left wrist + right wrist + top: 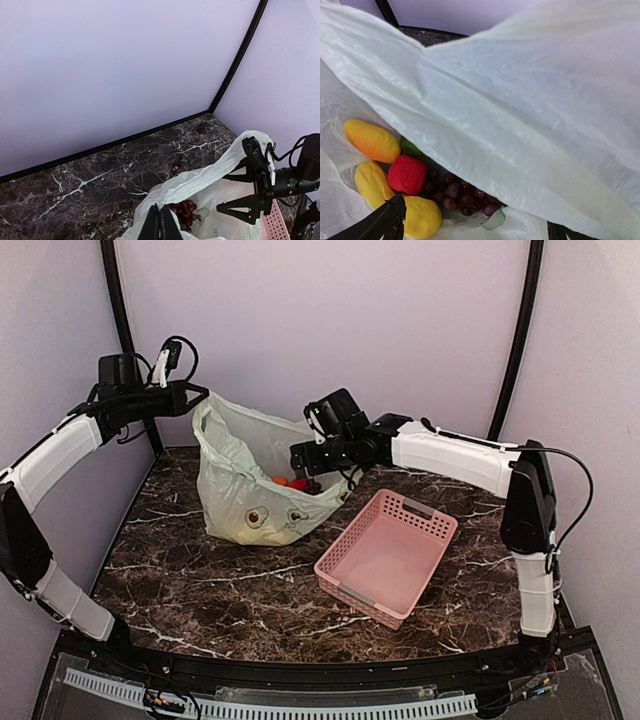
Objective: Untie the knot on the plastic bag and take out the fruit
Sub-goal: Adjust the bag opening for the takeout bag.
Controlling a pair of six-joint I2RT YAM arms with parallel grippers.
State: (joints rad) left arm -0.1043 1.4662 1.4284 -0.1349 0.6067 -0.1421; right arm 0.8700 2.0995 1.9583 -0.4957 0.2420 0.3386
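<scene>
Pale-green plastic bag point(240, 475) pinched by left pincer point(198, 396); right pincer point(246, 192) agape over fruit point(407, 173).

The plastic bag point(245, 490), thin, crinkled and translucent pale yellow-green, is seen standing on the far left part of the counter point(200, 590), its mouth spread open. The fruit point(407, 173) is piled at its bottom: a red piece, two yellow pieces, an orange-yellow mango point(372, 140), a half-hidden green piece and dark purple grapes point(457, 192).

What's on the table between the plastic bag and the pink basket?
Nothing: only a narrow bare strip of dark marble table separates the plastic bag from the pink basket, as the top view shows.
</scene>
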